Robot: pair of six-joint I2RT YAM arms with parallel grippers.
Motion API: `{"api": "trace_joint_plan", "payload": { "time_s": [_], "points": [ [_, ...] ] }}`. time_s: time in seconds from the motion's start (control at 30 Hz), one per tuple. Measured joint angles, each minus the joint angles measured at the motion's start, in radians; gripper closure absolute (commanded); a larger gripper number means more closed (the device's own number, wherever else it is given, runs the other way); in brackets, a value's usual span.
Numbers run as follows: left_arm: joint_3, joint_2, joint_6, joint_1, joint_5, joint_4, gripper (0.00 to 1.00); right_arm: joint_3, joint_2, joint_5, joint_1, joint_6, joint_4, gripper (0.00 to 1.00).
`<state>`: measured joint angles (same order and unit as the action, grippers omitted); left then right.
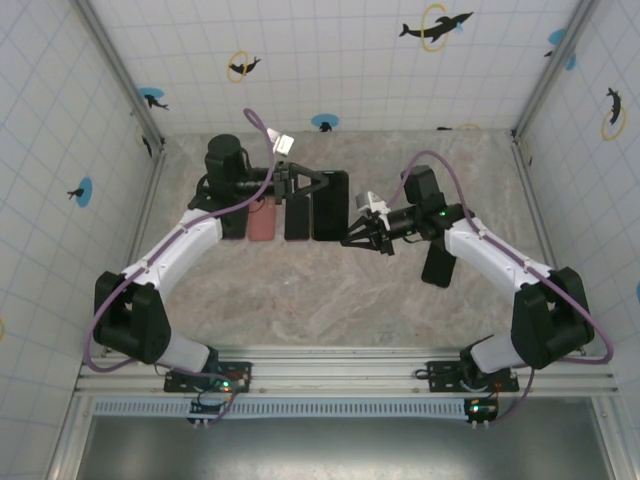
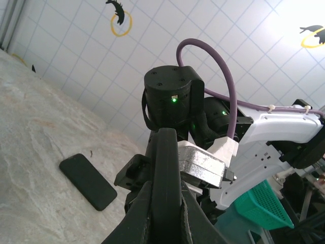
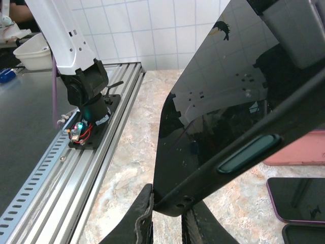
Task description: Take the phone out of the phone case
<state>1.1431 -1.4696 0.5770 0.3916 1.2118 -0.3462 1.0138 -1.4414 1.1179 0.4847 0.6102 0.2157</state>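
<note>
A black phone case (image 1: 330, 205) with the phone still in it is held above the table between both arms. My left gripper (image 1: 305, 187) is shut on its far left edge; in the left wrist view the fingers (image 2: 144, 211) clamp the case's thin black edge (image 2: 167, 157). My right gripper (image 1: 348, 238) is closing on the near right corner. In the right wrist view the two fingertips close on that corner (image 3: 168, 208), one on the glossy phone screen (image 3: 218, 101) side, one behind the case rim (image 3: 249, 152).
Several other phones lie on the marble table: a pink one (image 1: 262, 218), a dark red one (image 1: 235, 222) and a black one (image 1: 297, 215) under the held case, plus a black one (image 1: 437, 265) beside the right arm. Tiled walls enclose the table.
</note>
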Motion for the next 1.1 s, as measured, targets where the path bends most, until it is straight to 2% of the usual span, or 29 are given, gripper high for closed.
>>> {"api": "trace_joint_plan", "payload": {
  "time_s": [0.3,0.77,0.93,1.1],
  "points": [
    [0.000,0.001,0.004,0.000,-0.005,-0.027,1.00,-0.003,0.004,-0.025,0.003,-0.029,-0.021,0.88],
    [-0.015,0.039,0.029,0.010,-0.028,-0.050,1.00,-0.083,0.059,-0.150,0.007,-0.165,-0.235,0.92],
    [-0.016,0.043,0.028,0.032,-0.037,-0.052,1.00,-0.100,0.061,-0.171,0.005,-0.208,-0.276,0.87],
    [-0.016,0.041,0.026,0.035,-0.059,-0.037,1.00,-0.149,0.074,-0.137,0.005,-0.313,-0.414,0.79]
  ]
}}
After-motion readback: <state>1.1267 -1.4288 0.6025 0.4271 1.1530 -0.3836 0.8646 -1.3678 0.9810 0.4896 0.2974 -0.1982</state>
